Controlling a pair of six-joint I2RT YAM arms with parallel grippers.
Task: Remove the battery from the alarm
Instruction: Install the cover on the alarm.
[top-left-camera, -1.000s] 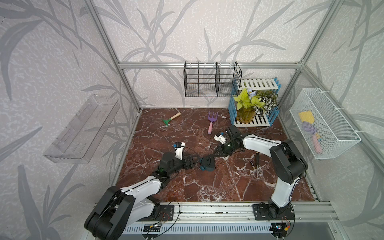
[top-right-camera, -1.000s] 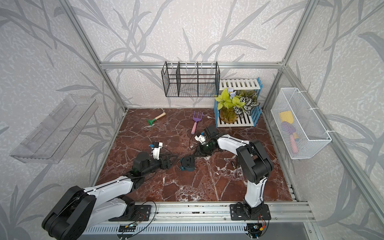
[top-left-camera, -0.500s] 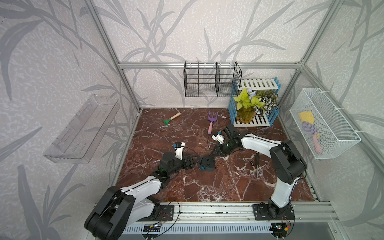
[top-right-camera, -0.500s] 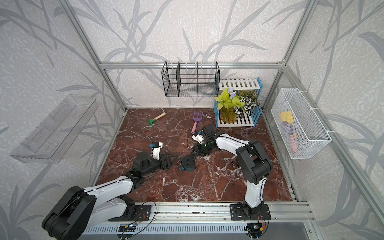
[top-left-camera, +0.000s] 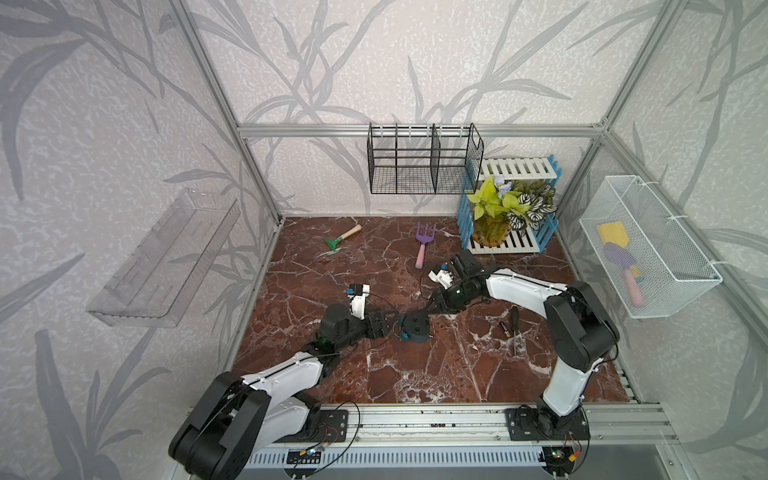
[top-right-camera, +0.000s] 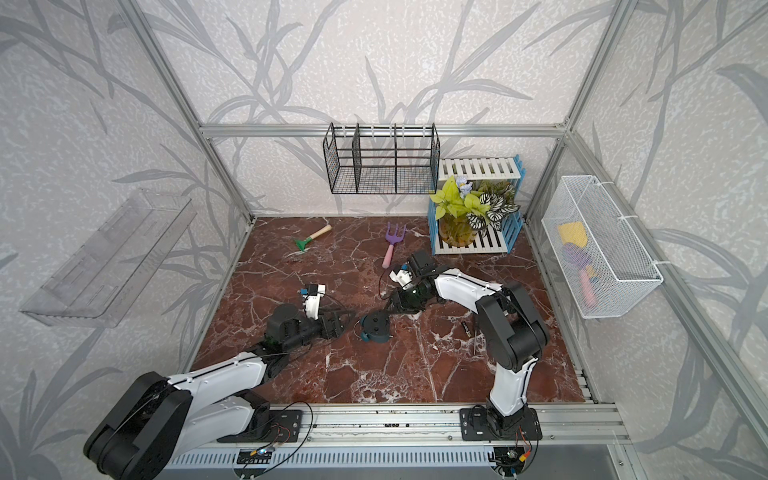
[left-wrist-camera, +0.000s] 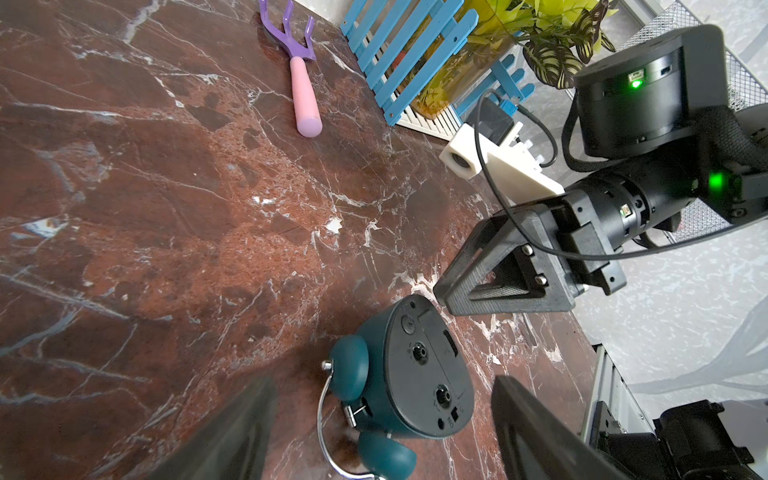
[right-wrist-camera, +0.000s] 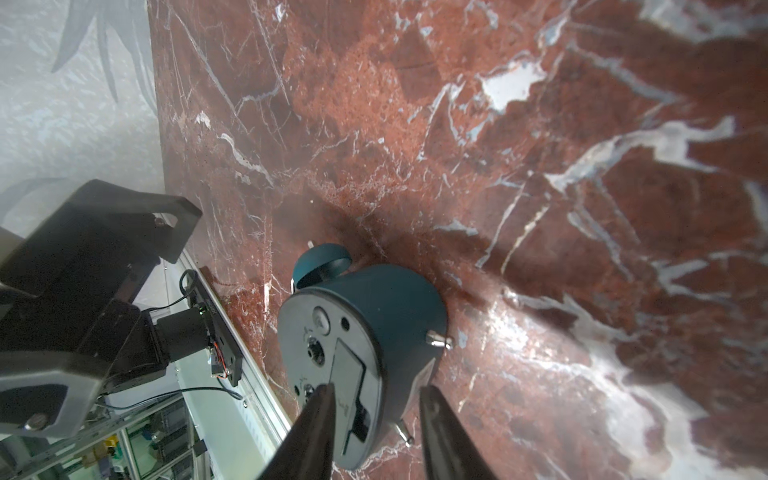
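Observation:
The teal alarm (top-left-camera: 416, 329) (top-right-camera: 375, 327) lies face down on the marble floor, dark back plate up (left-wrist-camera: 419, 370) (right-wrist-camera: 332, 357). My left gripper (top-left-camera: 387, 326) (left-wrist-camera: 382, 436) is open, its fingers on either side of the alarm's bell end without touching it. My right gripper (top-left-camera: 432, 306) (right-wrist-camera: 376, 415) is open at the alarm's far edge, one finger (right-wrist-camera: 318, 419) over the back plate and the other beside the alarm's wall. Nothing is clamped between them. The battery (top-left-camera: 505, 328) (top-right-camera: 468, 331), a small dark cylinder, lies on the floor to the right of the alarm.
A black-handled screwdriver (top-left-camera: 514, 322) lies beside the battery, close to the right arm's elbow. A purple fork (top-left-camera: 424, 245) and a green rake (top-left-camera: 343, 237) lie at the back. A blue-and-white rack with a plant (top-left-camera: 505, 216) stands back right.
The right gripper's jaws have parted at the alarm's edge, and its wrist has shifted only slightly. The left arm and the alarm have stayed put.

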